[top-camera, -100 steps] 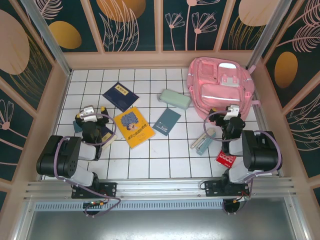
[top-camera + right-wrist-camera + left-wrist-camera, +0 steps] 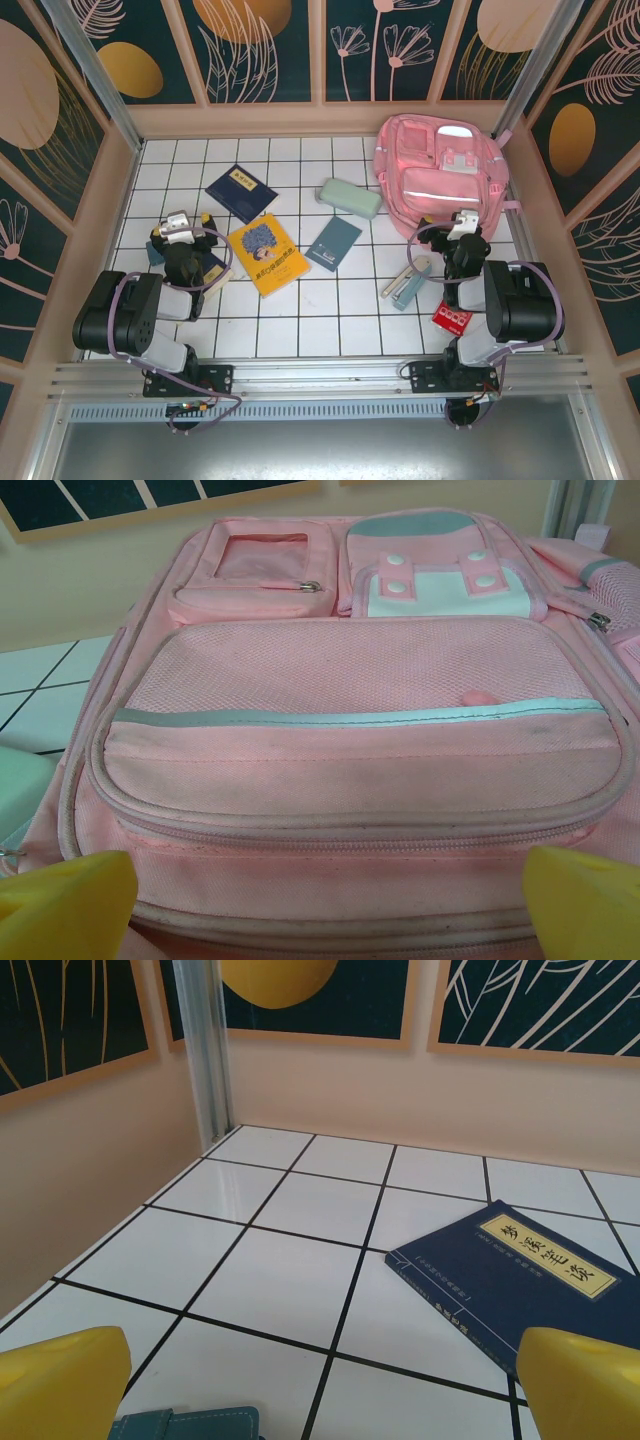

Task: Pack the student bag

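My right gripper [image 2: 320,905] gapes empty at the pink backpack [image 2: 360,730]; my left gripper [image 2: 320,1390], released too, faces the navy book [image 2: 520,1280].

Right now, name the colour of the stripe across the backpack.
Pale grey-mint stripe; right wrist view shows it best.

The student bag [image 2: 440,175] is pink, with a pale grey-mint stripe across its front pocket and a white-and-teal patch above it; the counter [image 2: 330,310] is white tile gridded in black; left of the bag are a mint-green pencil case [image 2: 349,198], a teal notebook [image 2: 335,243], a yellow book [image 2: 265,254] with a blue picture, and a navy book [image 2: 241,191] with a yellow label.
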You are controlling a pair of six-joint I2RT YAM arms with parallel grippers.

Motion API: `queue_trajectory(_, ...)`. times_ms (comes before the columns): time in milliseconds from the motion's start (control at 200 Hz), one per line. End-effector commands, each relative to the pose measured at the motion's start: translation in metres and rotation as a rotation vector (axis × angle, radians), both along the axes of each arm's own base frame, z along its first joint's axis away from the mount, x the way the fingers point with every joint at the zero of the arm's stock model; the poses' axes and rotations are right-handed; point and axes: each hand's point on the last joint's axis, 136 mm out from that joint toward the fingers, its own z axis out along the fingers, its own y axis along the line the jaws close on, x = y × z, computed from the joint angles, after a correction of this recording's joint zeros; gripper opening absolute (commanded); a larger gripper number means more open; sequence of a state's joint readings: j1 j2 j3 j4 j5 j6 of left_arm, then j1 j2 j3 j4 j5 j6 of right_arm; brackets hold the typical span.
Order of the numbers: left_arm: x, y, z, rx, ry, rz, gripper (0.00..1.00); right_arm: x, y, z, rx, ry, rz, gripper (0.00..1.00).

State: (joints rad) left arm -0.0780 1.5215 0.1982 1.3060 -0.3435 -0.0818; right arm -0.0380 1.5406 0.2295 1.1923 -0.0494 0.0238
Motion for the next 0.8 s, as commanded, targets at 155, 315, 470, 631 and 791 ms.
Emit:
queue_trajectory(155, 0.002, 0.001, 0.01, 0.005, -0.038, -0.006, 0.99, 0.005, -0.002, 0.014, -0.014, -0.05, -0.006, 0.99)
queue_trajectory(315, 0.004, -0.001, 0.009, 0.004, -0.033, -0.011, 0.99, 0.005, -0.002, 0.015, -0.012, -0.052, -0.006, 0.99)
queue_trajectory(470, 0.003, -0.001, 0.009, 0.003, -0.034, -0.013, 0.99, 0.005, -0.002, 0.014, -0.013, -0.051, -0.005, 0.99)
queue_trajectory(631, 0.009, 0.011, 0.027, -0.004, -0.014, 0.061, 0.99, 0.005, -0.011, 0.019, -0.016, -0.058, -0.078, 0.99)
queue_trajectory(791, 0.014, 0.028, 0.079, -0.103, -0.009, 0.188, 0.99, 0.005, -0.019, 0.048, -0.001, -0.047, -0.139, 0.99)
